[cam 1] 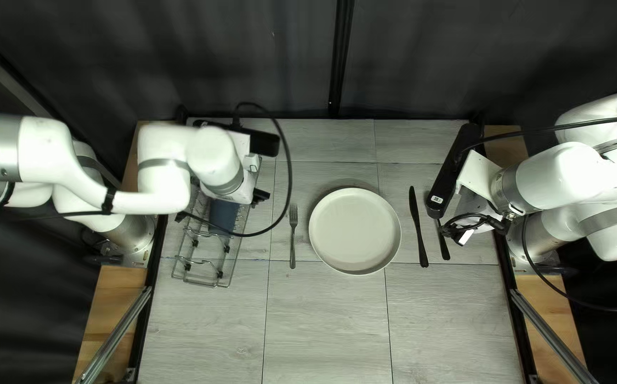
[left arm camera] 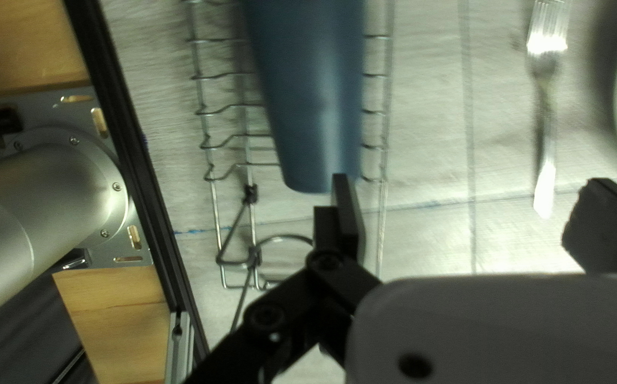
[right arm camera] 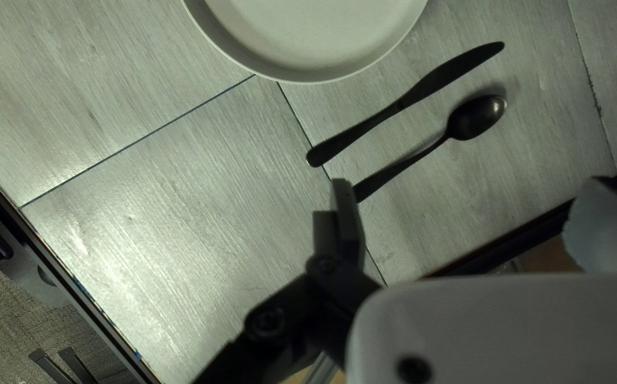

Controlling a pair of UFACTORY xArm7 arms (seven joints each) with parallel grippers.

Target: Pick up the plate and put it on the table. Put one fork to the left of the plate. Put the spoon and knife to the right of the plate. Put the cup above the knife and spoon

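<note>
The white plate (cam 1: 354, 231) lies on the table, with the fork (cam 1: 293, 236) left of it. Right of it is the black knife (cam 1: 418, 229), then the spoon (cam 1: 443, 246), partly hidden by my right gripper (cam 1: 473, 226). My left gripper (cam 1: 260, 196) hovers over the wire rack, where the blue cup (cam 1: 224, 215) lies on its side. In the left wrist view the cup (left arm camera: 312, 92) is ahead of one finger of my open, empty left gripper (left arm camera: 473, 213). My right gripper (right arm camera: 472, 213) is open and holds nothing; the spoon's handle (right arm camera: 401, 168) ends beside one finger.
The wire rack (cam 1: 231, 264) stands at the table's left side, under my left arm. A black cable (cam 1: 289, 171) loops from that arm over the rack and near the fork. Dark rails edge the table, and a dark curtain (cam 1: 429, 57) hangs behind it.
</note>
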